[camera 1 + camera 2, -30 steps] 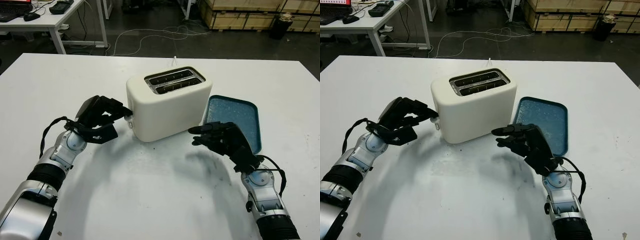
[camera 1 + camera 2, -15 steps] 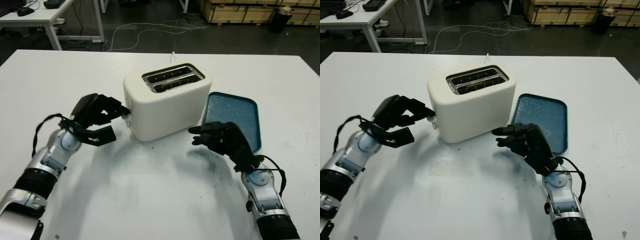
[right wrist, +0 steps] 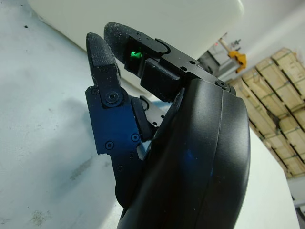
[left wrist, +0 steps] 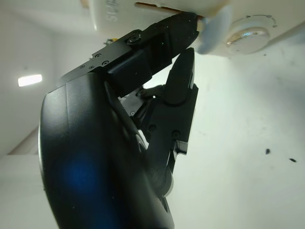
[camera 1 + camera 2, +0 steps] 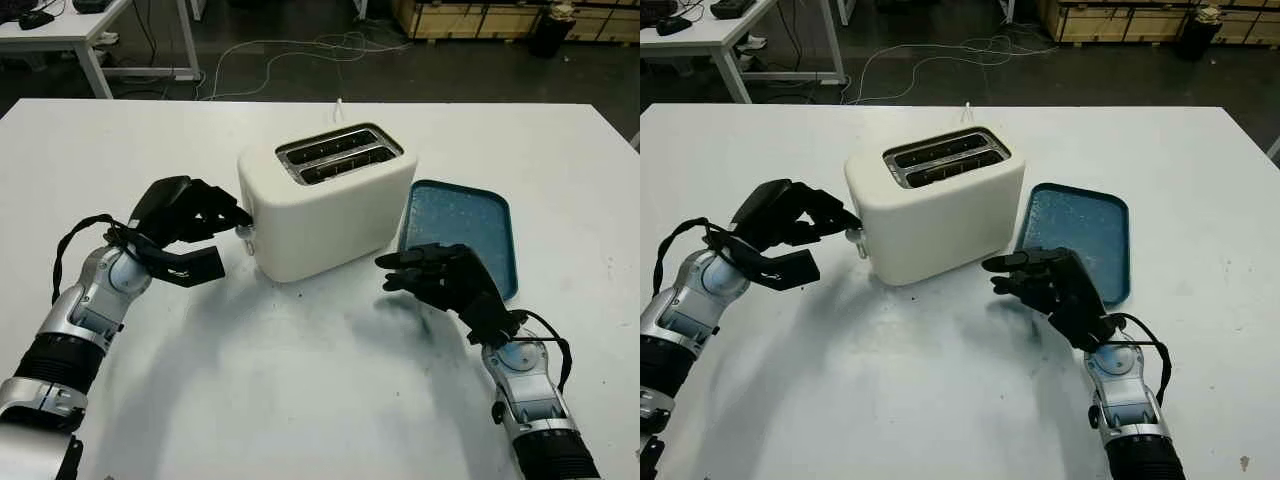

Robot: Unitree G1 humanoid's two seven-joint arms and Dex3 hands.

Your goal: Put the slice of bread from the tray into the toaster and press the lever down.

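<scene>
The cream two-slot toaster point(image 5: 325, 200) stood on the white table point(image 5: 300, 380), set at a slant, and its slots showed dark grilles in which a bread slice could not be made out. On the end face toward the left hand point(image 5: 185, 225), the small pale lever point(image 5: 243, 229) sat low on the toaster's end, and the tips of that hand's black fingers point(image 5: 225, 212) lay against it from above; in the left wrist view a fingertip point(image 4: 186, 21) touched the lever knob point(image 4: 213, 29), just beside a round chrome-centred dial point(image 4: 250, 39). That hand was curled, fingers drawn together toward the lever, with the thumb hanging apart below and nothing pinched between them. The teal tray point(image 5: 462, 232) lay beyond the right hand point(image 5: 445, 285), close beside the toaster's other end, its speckled floor bare. The right hand hovered above the table just in front of the tray and near the toaster's near corner, open and holding nothing, its fingers point(image 3: 102, 57) pointing toward the toaster's side. A white cord point(image 5: 340, 105) ran off the table's far edge behind the toaster.
</scene>
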